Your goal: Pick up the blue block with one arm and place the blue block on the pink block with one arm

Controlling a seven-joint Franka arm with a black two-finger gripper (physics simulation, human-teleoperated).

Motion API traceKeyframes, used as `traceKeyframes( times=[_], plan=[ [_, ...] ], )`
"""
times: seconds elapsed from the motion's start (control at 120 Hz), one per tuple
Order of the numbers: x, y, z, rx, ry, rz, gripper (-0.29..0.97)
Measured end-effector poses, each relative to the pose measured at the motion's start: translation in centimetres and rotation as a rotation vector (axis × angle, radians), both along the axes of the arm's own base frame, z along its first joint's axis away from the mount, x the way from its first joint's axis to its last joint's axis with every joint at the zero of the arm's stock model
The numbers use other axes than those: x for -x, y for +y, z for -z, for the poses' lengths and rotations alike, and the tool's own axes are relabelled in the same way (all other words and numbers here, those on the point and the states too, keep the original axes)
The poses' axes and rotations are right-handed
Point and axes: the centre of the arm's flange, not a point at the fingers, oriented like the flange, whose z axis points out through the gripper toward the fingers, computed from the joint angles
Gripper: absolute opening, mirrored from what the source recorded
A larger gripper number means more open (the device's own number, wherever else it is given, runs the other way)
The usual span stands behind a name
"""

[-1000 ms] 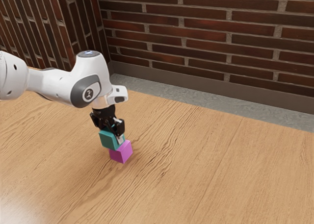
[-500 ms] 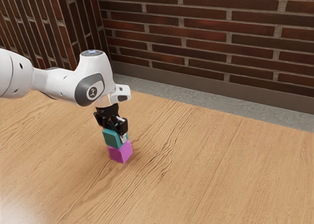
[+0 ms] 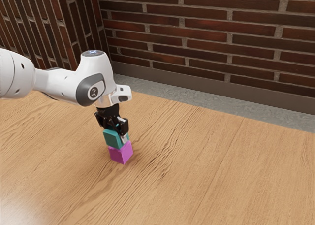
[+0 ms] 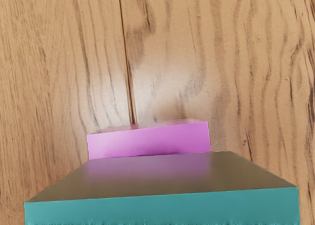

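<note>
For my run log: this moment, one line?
claw: shut on teal cube | teal cube: just above pink cube | pink cube: on wooden table

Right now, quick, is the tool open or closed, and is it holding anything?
Tool: closed on the small blue-green cube, which is just above the pink cube.

Over the last second the arm [image 3: 59, 84] has shifted toward the exterior view's right, and its wrist joint has risen slightly. The gripper [image 3: 116, 132] has carried the teal block [image 3: 113, 139] from a position offset over the upper left corner of the pink block [image 3: 121, 153] to one more nearly above it, faces not yet meeting. Within the last half second the displacement is barely perceptible.
</note>
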Motion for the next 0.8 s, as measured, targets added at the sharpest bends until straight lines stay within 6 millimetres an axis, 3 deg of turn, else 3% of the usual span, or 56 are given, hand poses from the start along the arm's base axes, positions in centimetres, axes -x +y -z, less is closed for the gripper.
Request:
traceKeyframes(
  times=[0.8],
  plan=[
    [-0.2, 0.0, 1.3, 0.002, 0.02, 0.011, 0.28]
  ],
)
